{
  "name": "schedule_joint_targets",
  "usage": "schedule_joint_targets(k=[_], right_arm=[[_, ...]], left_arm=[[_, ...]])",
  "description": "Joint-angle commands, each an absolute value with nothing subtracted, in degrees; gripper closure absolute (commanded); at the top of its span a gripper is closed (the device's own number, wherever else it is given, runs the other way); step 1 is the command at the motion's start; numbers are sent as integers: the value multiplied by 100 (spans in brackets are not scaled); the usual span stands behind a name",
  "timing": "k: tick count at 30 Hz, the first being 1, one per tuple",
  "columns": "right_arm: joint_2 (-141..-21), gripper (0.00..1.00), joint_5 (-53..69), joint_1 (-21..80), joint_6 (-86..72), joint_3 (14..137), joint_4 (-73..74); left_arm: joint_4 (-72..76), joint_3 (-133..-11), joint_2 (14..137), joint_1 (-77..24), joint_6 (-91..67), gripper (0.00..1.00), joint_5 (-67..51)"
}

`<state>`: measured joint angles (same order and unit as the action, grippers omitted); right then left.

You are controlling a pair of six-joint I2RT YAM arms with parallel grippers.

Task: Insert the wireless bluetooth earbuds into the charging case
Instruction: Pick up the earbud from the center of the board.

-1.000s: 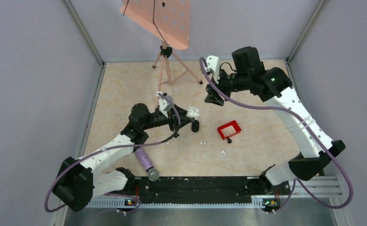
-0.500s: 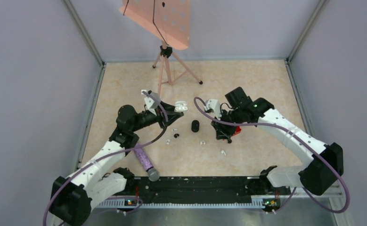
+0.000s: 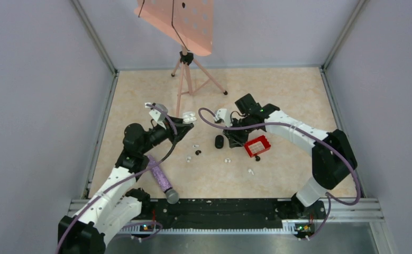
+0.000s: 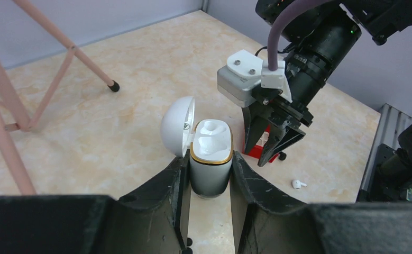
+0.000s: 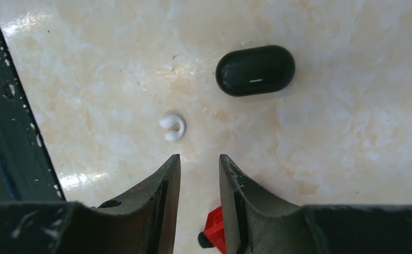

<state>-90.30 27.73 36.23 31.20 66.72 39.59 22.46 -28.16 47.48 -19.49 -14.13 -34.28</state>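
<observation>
Top external view: you see a beige marbled table (image 3: 277, 95) walled in grey, with a pink music stand (image 3: 178, 21) on its tripod at the far side and two arms reaching in from the near edge. The left arm holds its gripper (image 4: 209, 156) raised over the middle-left of the table. The right arm bends low beside a red basket (image 3: 257, 146). A purple-handled microphone (image 3: 161, 180) lies near the left arm's base, and a black oval case (image 5: 255, 70) rests on the table just left of the right gripper (image 5: 198, 159). In the left wrist view, the left fingers are clamped on the charging case (image 4: 210, 177), which stands upright between them with its lid (image 4: 178, 126) hinged back. Its white sockets appear unfilled. In the right wrist view, the right jaws stand a narrow gap apart with nothing between them. The earbuds lie loose on the table. A curled white earbud (image 5: 173, 127) sits just ahead and to the left of the right fingertips. A stemmed white earbud (image 4: 299, 184) lies nearer the arm bases, beyond the basket. You appear to be at the first pick-up, with nothing seated yet. Next, you likely need to centre the right jaws over the curled earbud, lower to the tabletop and pinch gently, since a bit so small and glossy could skid away.
</observation>
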Motion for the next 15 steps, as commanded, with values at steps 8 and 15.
schedule_joint_targets(k=[8, 15], right_arm=[[-8685, 70, 2569, 3669, 4116, 6258, 4490], [-8158, 62, 2446, 3665, 3574, 5551, 4781]], left_arm=[[2272, -2768, 4619, -1606, -1535, 100, -3252], [2289, -2795, 4698, -1556, -1598, 100, -3265]])
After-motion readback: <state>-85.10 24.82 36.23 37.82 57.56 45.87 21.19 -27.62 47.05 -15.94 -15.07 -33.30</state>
